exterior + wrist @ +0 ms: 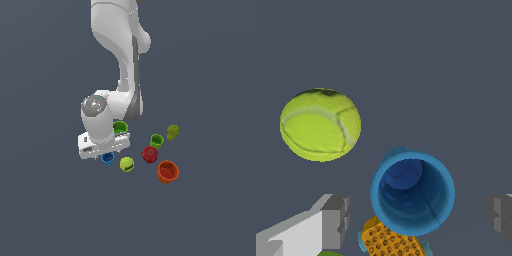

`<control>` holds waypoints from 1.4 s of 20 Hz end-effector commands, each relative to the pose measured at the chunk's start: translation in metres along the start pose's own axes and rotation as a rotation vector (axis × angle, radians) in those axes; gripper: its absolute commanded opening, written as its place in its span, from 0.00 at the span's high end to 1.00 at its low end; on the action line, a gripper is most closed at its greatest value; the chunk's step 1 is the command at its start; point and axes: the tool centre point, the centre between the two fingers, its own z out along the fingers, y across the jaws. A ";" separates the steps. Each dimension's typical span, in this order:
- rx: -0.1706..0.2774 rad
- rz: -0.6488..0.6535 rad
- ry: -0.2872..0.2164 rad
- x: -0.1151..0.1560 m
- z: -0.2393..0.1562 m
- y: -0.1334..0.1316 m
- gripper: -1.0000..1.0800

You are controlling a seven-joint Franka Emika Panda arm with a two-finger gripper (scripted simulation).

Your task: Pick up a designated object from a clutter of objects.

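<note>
With the fingers point(336, 220) spread either side of it, the blue cup point(412, 194) looks light, stiff and thin-walled, best pinched across its smooth sides.

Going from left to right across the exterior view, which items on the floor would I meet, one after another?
Blue cup → tennis ball → red piece → small green cup → orange cup → yellow-green piece. I left out the green cup by the gripper, since the arm overlaps it.
</note>
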 end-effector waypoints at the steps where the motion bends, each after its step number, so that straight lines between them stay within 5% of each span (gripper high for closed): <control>1: 0.000 0.000 -0.001 -0.001 0.008 0.000 0.04; 13: 0.000 -0.003 0.000 0.000 0.047 0.000 0.04; 14: 0.000 -0.003 0.000 0.000 0.047 0.000 1.00; 28: -0.001 -0.002 0.001 0.000 0.041 0.002 1.00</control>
